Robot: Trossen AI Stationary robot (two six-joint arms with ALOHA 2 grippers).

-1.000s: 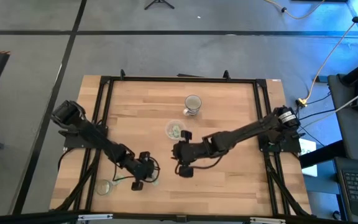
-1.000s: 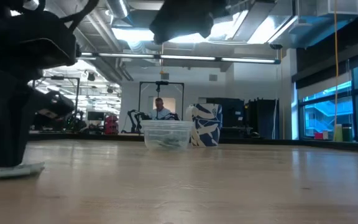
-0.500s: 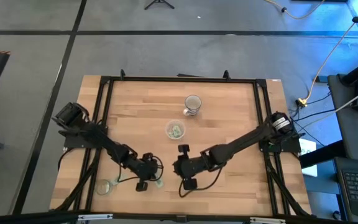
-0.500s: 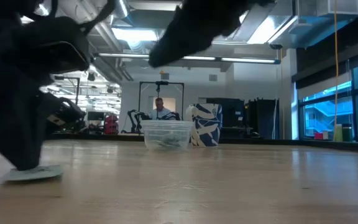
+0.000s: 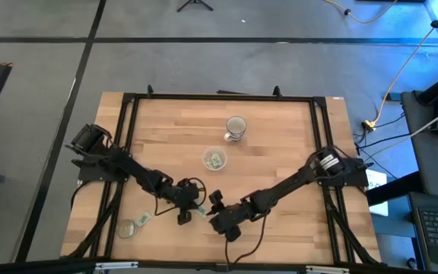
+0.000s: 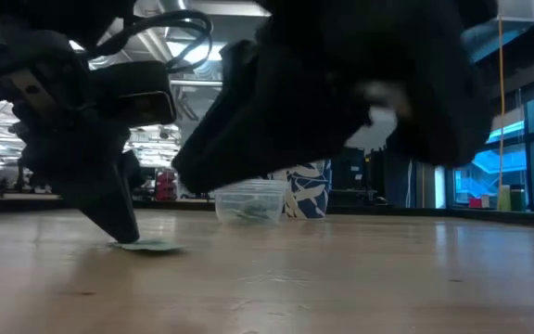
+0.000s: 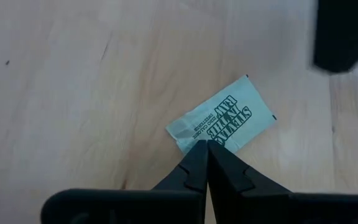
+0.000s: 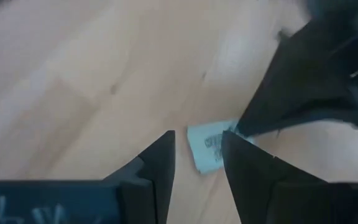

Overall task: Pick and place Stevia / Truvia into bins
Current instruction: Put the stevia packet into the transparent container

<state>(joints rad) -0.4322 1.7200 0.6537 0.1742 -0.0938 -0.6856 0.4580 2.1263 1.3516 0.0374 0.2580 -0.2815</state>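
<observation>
pale green sachet (image 7: 222, 121), dark green print "STEVIA IN THE RAW"

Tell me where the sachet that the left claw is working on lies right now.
In the high view, the sachet lies flat on the table's near-centre, under the shut tips of the left claw, with the right claw open just beside it on the right.

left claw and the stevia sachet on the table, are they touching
Touching. The left wrist view shows the left claw shut, its tips pressed on the edge of the sachet; in the low view the tips meet the sachet lying flat on the table.
</observation>
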